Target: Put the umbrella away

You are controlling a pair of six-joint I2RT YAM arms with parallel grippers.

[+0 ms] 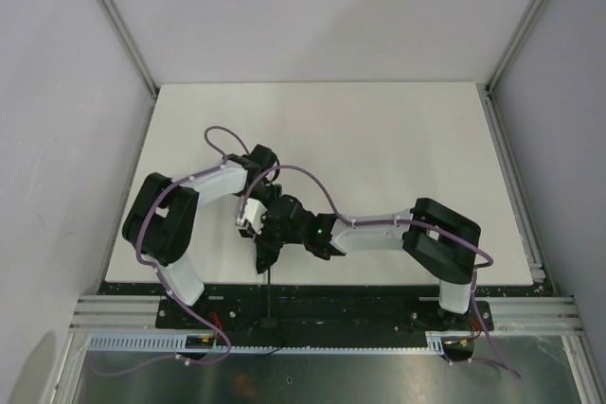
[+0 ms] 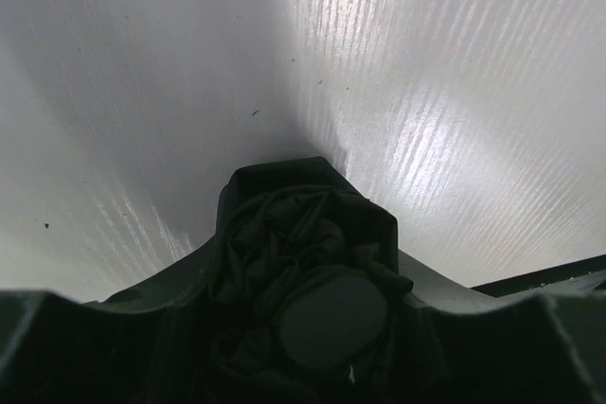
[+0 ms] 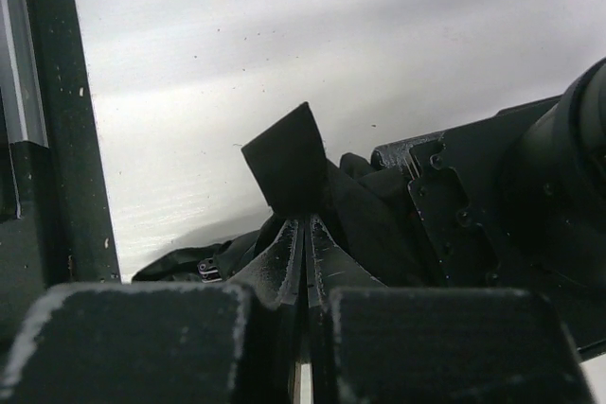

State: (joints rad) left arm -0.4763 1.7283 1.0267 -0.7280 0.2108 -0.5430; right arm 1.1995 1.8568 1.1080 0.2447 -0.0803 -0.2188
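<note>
**Folding umbrella, held two-handed for strapping**

At the fingertips: right gripper, fingers pressed flat together, pinching the foot of a black closure strap. Strap standing up just past the tips, likely held out ready for wrapping round the canopy.

Directly beyond and to its right: left gripper, jaws part-way apart and clamped across the bundled canopy of the umbrella. Presumably done to stop the gathered folds springing loose while the strap is worked. Fabric crumpled rather than neatly pleated. Rounded cap facing the left wrist camera.

Below both grippers, toward the arm bases: thin shaft running off the near edge of the table, so probably not yet collapsed. Handle too small to make out.

Count: umbrella, one; closure strap, one; shaft, one; grippers, two, both engaged on the umbrella; table, one.
</note>
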